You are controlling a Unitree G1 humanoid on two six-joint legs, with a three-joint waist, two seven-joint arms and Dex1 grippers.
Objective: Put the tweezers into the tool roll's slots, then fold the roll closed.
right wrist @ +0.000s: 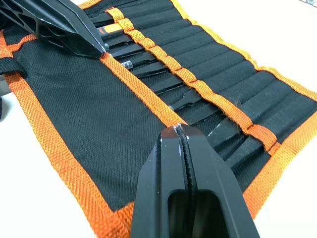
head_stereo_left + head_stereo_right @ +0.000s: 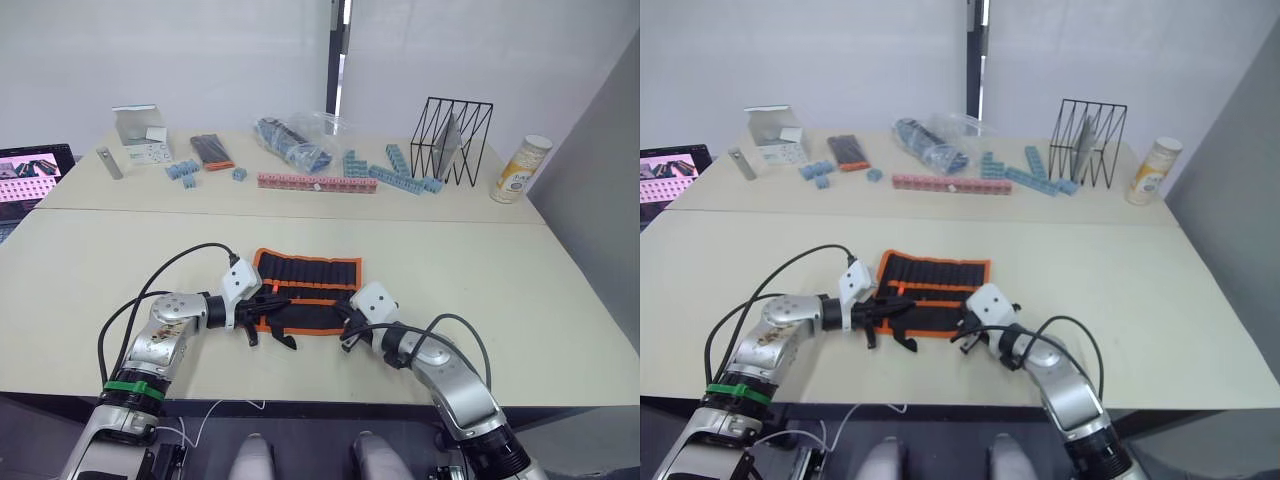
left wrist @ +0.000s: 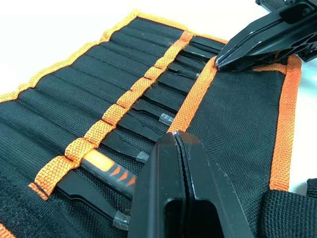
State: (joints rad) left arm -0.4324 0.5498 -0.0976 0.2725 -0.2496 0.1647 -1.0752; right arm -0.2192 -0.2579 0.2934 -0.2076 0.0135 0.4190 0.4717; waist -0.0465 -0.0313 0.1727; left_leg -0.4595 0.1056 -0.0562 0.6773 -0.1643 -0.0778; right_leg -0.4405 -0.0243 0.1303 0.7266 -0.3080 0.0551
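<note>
The tool roll [image 2: 310,285] lies open and flat on the near table, black with orange edging. Several black tweezers [image 3: 143,131] sit in its slots [image 3: 79,99], along with a tool that has an orange handle [image 3: 106,169]. My left gripper [image 2: 268,302] is shut, its tip resting on the roll's orange centre strip [image 3: 195,94] at the left end. My right gripper [image 2: 346,322] is also shut, with its tip on the same strip near the right end. In the left wrist view my left gripper [image 3: 178,141] points at the strip and my right gripper [image 3: 223,59] shows beyond it.
On the far table stand a black wire rack [image 2: 452,140], a yellow-labelled bottle [image 2: 522,168], blue blocks [image 2: 395,170], a pink strip [image 2: 316,182], a plastic bag [image 2: 300,140], a small black pack with an orange end [image 2: 212,150] and a white box [image 2: 140,128]. A laptop [image 2: 30,175] sits far left.
</note>
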